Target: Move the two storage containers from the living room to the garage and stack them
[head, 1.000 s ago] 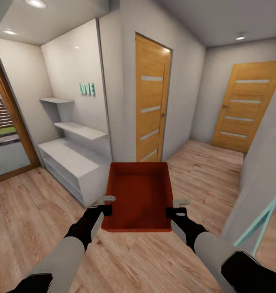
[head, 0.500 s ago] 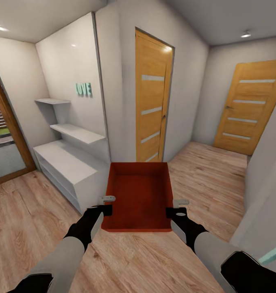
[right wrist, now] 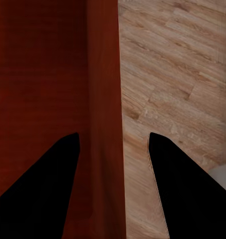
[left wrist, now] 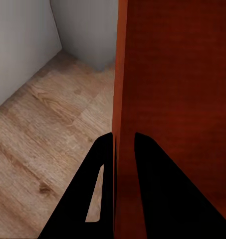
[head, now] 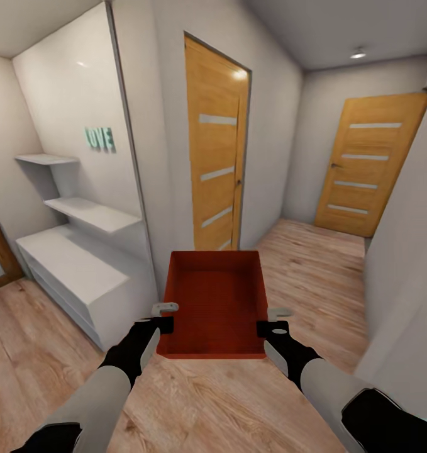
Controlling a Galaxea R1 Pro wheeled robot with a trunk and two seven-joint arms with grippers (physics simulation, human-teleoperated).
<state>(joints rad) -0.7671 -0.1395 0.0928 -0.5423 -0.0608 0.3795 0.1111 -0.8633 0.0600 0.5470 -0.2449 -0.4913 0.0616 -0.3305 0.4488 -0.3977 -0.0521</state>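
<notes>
An orange-red open-topped storage container (head: 216,302) sits level and empty. It is held above the wood plank floor (head: 314,264), just right of the white shelf unit (head: 81,270).

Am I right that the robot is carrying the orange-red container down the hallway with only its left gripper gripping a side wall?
Not quite: both grip it. In the head view the left gripper and the right gripper each hold a side wall of the container. The right wrist view shows its fingers straddling the wall. The rest is right.
</notes>
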